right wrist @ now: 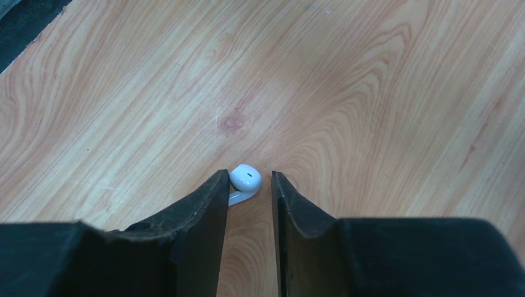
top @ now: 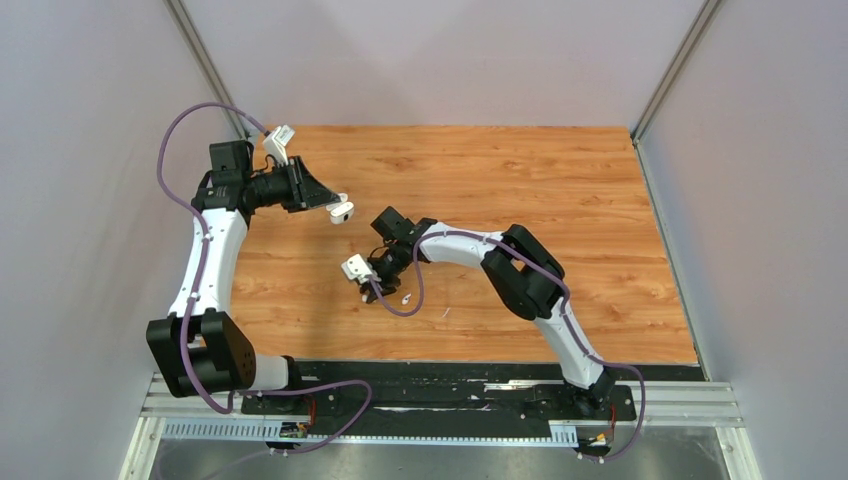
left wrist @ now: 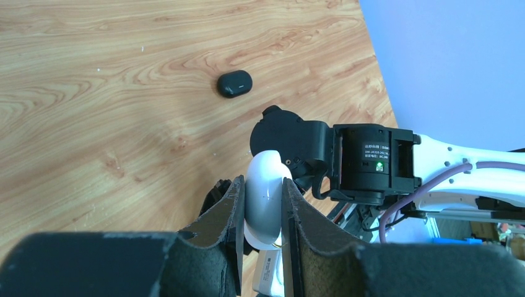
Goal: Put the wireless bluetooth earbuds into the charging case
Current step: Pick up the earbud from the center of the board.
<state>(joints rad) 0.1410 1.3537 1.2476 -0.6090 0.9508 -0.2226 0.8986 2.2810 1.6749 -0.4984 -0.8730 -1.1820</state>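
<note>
Where the charging case is: a white, rounded, glossy charging case [left wrist: 266,170] sits up off the desk [top: 500,170], pinched in the left tool [left wrist: 262,180].
Left tool: closed onto the case, one dark padded finger pressed flat against each side. The rounded top of the case stands out past the fingertips.
Left tool's place: seen from above, it is over the desk's far left part, about 10 o'clock from the desk's middle and about 11 o'clock from the right tool.
Earbud: one small glossy white earbud [right wrist: 246,178] lies on the wood right at the tips of the right tool [right wrist: 248,174]. It has a little dark slot on its top. Its short stem runs off toward 8 o'clock and goes behind the finger there.
Right tool: low over the desk with a narrow gap between its fingers, gripping nothing. The earbud sits just beside the 9 o'clock finger, and bare wood shows between it and the 3 o'clock finger.
Second earbud: I cannot pick it out.
Other thing on the desk: a small black rounded object [left wrist: 235,83] lies flat on the wood, about 11 o'clock from the case in the left wrist view and well apart from it.
Right arm: its black and white links [left wrist: 371,164], with a purple cable, fill the space at 3 o'clock of the case.
</note>
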